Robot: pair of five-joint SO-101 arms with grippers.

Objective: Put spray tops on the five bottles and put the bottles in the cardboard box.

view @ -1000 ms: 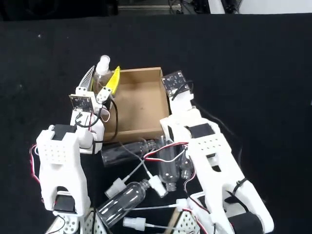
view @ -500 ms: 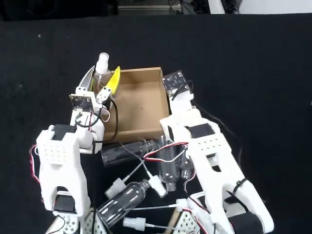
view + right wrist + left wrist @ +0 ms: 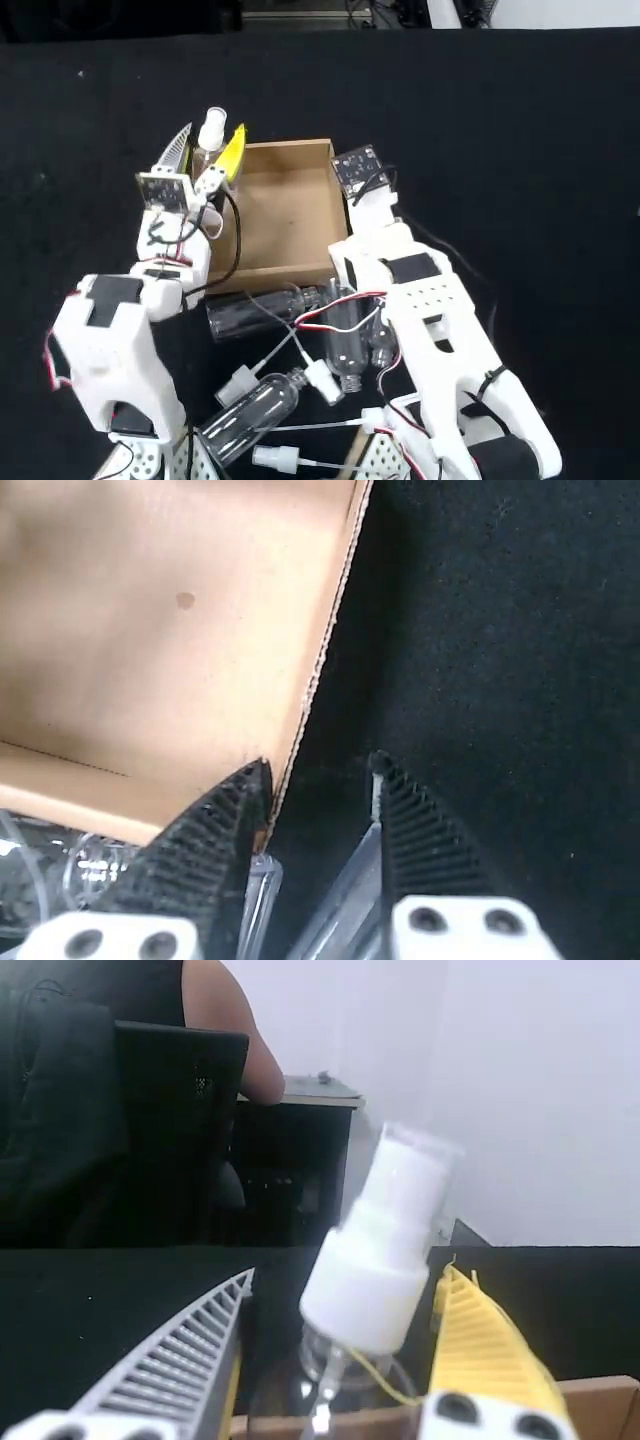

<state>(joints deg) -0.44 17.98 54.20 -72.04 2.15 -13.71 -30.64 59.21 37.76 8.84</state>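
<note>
A clear bottle with a white spray top stands tilted between the grey and yellow fingers of my left gripper. The gripper is part open around it above the far left corner of the cardboard box. My right gripper is open at the box's near right corner, one black finger touching the box wall. Clear bottle necks lie under it. Three more bottles lie on the table near the arm bases.
Loose white spray tops with thin tubes lie among the lying bottles. The black table stretches to the right and far side. The box's floor is bare.
My left arm has risen. The right arm and the lying bottles have not moved.
</note>
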